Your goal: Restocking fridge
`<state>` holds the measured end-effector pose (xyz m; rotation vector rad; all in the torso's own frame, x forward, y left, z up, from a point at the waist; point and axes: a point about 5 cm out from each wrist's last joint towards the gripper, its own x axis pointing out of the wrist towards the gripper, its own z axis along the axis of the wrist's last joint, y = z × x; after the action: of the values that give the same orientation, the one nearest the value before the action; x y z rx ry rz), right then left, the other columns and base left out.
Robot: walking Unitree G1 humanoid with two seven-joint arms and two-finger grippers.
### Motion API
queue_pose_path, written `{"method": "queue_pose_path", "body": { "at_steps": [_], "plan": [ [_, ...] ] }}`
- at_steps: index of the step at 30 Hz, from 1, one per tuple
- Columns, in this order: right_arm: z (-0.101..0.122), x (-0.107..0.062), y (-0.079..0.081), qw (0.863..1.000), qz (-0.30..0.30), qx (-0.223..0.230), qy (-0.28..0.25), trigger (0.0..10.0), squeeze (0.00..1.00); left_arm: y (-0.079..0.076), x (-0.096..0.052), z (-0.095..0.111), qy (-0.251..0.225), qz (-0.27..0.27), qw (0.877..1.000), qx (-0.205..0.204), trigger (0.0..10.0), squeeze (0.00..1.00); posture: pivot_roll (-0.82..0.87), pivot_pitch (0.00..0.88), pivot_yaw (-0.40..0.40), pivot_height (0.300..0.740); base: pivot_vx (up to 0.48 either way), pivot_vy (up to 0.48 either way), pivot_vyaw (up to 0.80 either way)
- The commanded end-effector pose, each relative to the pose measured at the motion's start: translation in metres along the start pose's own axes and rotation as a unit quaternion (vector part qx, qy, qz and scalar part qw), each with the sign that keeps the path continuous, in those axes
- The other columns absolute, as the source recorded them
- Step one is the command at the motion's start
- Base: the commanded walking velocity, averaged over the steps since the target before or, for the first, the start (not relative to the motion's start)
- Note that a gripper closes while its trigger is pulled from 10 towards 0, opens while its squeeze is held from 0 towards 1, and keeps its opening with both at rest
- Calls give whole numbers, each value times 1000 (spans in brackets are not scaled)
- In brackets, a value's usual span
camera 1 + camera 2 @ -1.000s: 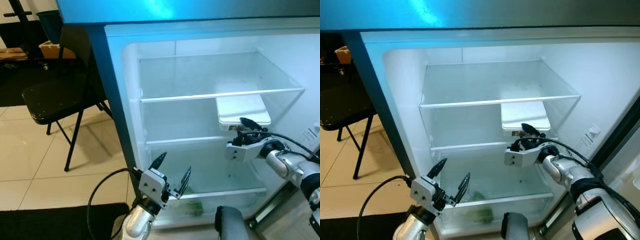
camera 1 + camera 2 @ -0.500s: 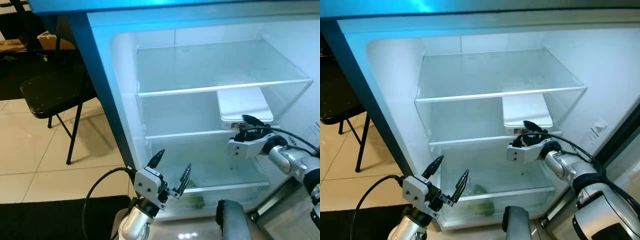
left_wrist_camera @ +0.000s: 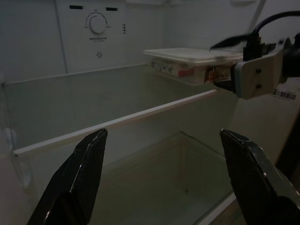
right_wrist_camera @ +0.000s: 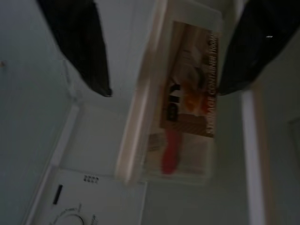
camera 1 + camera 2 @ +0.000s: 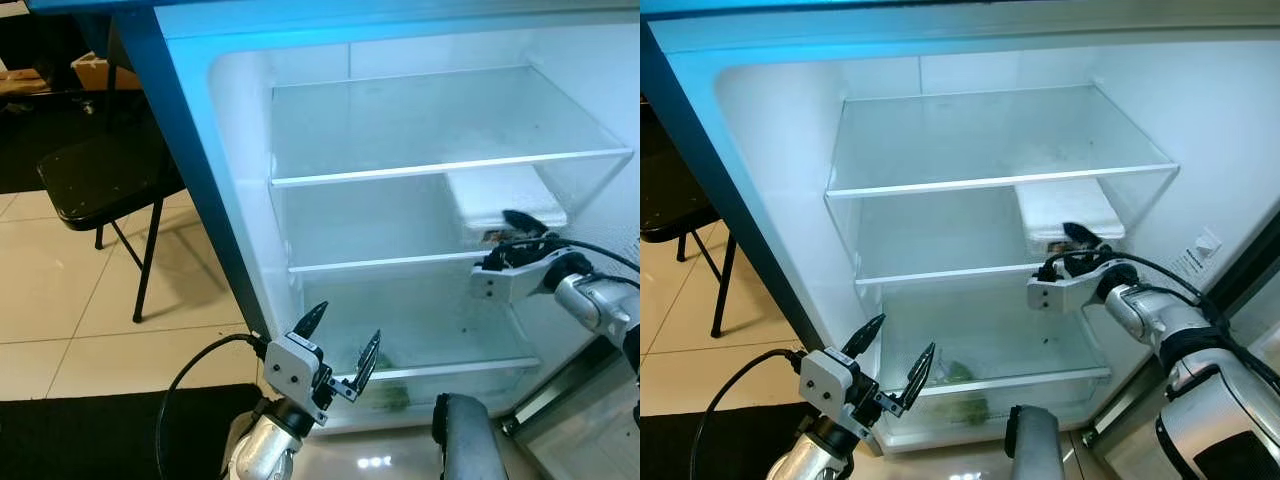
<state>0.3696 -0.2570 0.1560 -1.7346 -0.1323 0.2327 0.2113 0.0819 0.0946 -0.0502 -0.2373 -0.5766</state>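
The fridge stands open with its glass shelves [image 5: 440,165] bare but for one container. A flat white lidded container [image 5: 505,198] with a printed label [image 4: 192,93] lies on the middle shelf at the right. My right gripper [image 5: 512,238] hovers at the container's front edge, open. Its black fingers [image 4: 79,47] stand on either side of the container's end and do not clamp it. My left gripper [image 5: 341,346] is open and empty in front of the lower shelf, and its fingers [image 3: 82,173] frame the shelf edge.
A black folding chair [image 5: 100,180] stands on the tiled floor to the left of the fridge, and a dark mat [image 5: 100,430] lies in front. Something green [image 5: 393,400] lies in the bottom drawer. The thermostat dial [image 3: 97,22] is on the back wall.
The whole view has shifted as the head moved. The right gripper stays open at the container's front and sits slightly further right. The left gripper keeps its pose.
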Motion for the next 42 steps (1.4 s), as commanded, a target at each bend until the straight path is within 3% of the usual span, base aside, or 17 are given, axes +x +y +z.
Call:
{"method": "queue_pose_path", "body": {
  "at_steps": [1, 2, 3, 4, 5, 10, 18, 25, 27, 30, 32, 35, 38, 39, 40, 41, 42],
  "plan": [
    [-5, -1, -3, 1000, 0, -17, 7, 10000, 722, 0, -3, -1, 10, -5, 1000, 1, 10000, 0, 102, 145, 6, 430, 0, 0, 0],
    [-7, -1, -4, 1000, -1, -17, 12, 10000, 588, 0, -3, -1, 10, -6, 1000, 1, 10000, 0, 100, 142, 5, 430, 0, 0, 0],
    [-9, -2, -4, 1000, -2, -19, 17, 10000, 196, -1, -2, -1, 10, -6, 1000, 1, 10000, 0, 100, 140, 5, 430, 0, 0, 0],
    [-9, -2, -4, 1000, -2, -19, 17, 10000, 196, -1, -2, -1, 10, -6, 1000, 1, 10000, 0, 100, 140, 5, 430, 0, 0, 0],
    [-10, -2, -5, 1000, -2, -19, 20, 10000, 0, -1, -2, -1, 10, -7, 1000, 0, 10000, 0, 100, 140, 5, 430, 0, 0, 0],
    [-17, -6, -6, 999, -8, -3, 31, 10000, 0, 0, 5, -2, 8, -11, 1000, 2, 10000, 0, 96, 111, 1, 430, 0, 0, 0],
    [-16, -14, 9, 996, 48, 72, 20, 10000, 0, 1, 13, -4, 6, -14, 1000, 2, 10000, 0, 76, 79, -2, 430, 0, 0, 0],
    [-4, -18, 23, 979, 93, 183, -6, 10000, 0, 2, 24, -4, -2, -19, 1000, 4, 10000, 0, 62, 36, -3, 430, 0, 0, 0],
    [-2, -20, 26, 960, 103, 259, -8, 10000, 0, 4, 28, -5, -5, -19, 1000, 5, 10000, 0, 55, 17, -5, 430, 0, 0, 0],
    [-2, -21, 26, 953, 104, 284, -9, 10000, 0, 4, 30, -6, -6, -19, 1000, 6, 10000, 0, 54, 14, -5, 430, 0, 0, 0],
    [-2, -26, 32, 926, 110, 362, -12, 10000, 0, 5, 33, -7, -7, -19, 1000, 5, 10000, 0, 46, 0, -5, 430, 0, 0, 0],
    [0, -29, 36, 912, 109, 396, -14, 10000, 0, 5, 34, -8, -7, -19, 1000, 4, 10000, 0, 48, 0, -6, 430, 0, 0, 0],
    [9, -36, 52, 852, 114, 510, -25, 10000, 0, 5, 38, -10, -9, -22, 1000, 2, 10000, 0, 39, 0, -4, 430, 0, 0, 0],
    [9, -36, 52, 852, 114, 510, -25, 10000, 0, 5, 38, -10, -9, -22, 1000, 2, 10000, 0, 39, 0, -4, 430, 0, 0, 0],
    [12, -39, 58, 835, 113, 538, -23, 10000, 0, 5, 39, -11, -9, -23, 1000, 2, 10000, 0, 37, 0, -2, 430, 0, 0, 0],
    [12, -39, 58, 835, 113, 538, -23, 10000, 0, 5, 39, -11, -9, -23, 1000, 2, 10000, 0, 37, 0, -2, 430, 0, 0, 0],
    [16, -42, 64, 817, 116, 564, -24, 10000, 0, 5, 39, -12, -9, -25, 1000, 2, 10000, 0, 37, 0, -2, 430, 0, 0, 0]
  ]
}}
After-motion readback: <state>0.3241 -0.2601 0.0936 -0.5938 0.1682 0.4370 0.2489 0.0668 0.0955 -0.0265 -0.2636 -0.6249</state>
